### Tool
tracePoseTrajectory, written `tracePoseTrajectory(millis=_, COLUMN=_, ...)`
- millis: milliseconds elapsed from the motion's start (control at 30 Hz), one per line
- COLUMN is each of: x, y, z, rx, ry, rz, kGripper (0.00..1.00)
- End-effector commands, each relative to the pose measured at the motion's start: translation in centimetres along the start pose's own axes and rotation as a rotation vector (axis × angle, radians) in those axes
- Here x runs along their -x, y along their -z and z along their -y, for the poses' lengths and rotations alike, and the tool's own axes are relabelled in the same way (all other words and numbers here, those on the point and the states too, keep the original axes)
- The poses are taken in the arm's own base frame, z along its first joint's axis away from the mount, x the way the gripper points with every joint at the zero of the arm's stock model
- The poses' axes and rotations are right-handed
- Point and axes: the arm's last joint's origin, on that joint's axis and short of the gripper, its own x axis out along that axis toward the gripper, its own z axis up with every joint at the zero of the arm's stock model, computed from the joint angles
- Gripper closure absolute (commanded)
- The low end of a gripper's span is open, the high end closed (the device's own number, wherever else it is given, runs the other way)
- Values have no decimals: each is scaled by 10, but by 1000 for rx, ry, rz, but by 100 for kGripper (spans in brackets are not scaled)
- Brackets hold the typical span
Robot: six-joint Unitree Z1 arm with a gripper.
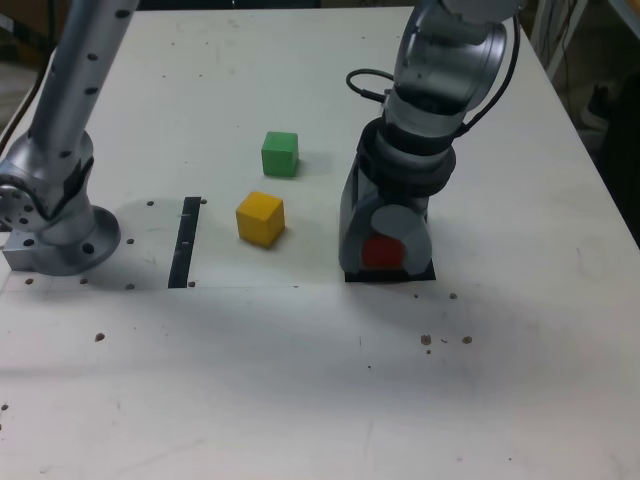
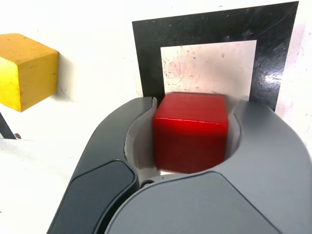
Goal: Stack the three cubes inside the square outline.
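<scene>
We see a white bench (image 1: 300,380) filling nearly the whole exterior view, speckled with small dark marks toward the lower frame. The arm's base (image 1: 55,225) stands at the left edge of that view, and its silver link rises out of the upper left corner. The arm's far end comes down from the upper right of the frame, a black cable looping beside it, and ends in the grey pincer (image 1: 385,250) right of centre.

The pincer is closed on the red cube (image 1: 382,252), its two curved jaws pressing opposite faces. In the wrist view we see the red cube (image 2: 191,131) seated between the jaws of the pincer (image 2: 187,146), and the square outline (image 2: 214,63) lies just beyond it, thick black frame around a scuffed white centre. In the exterior view only the black lower edge of the outline (image 1: 420,275) shows under the pincer. We cannot tell whether the red cube touches the bench or hangs just above it.

A straight black strip (image 1: 184,242) lies left of centre in the exterior view. The yellow cube (image 1: 260,218) sits near the middle of that frame, between strip and pincer, apart from both. The green cube (image 1: 280,154) sits just above and right of it, not touching. The wrist view catches the yellow cube (image 2: 27,70) at its left edge.
</scene>
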Motion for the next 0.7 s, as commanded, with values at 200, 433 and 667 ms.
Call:
tracePoseTrajectory(millis=200, x=3, y=2, z=-3, rx=-9, ry=23, rz=-4, kGripper=6)
tracePoseTrajectory(millis=433, x=57, y=51, z=-16, rx=-33, ry=-57, rz=63, kGripper=1)
tracePoseTrajectory(millis=667, x=78, y=119, z=-38, rx=-208, ry=-129, rz=35, kGripper=0)
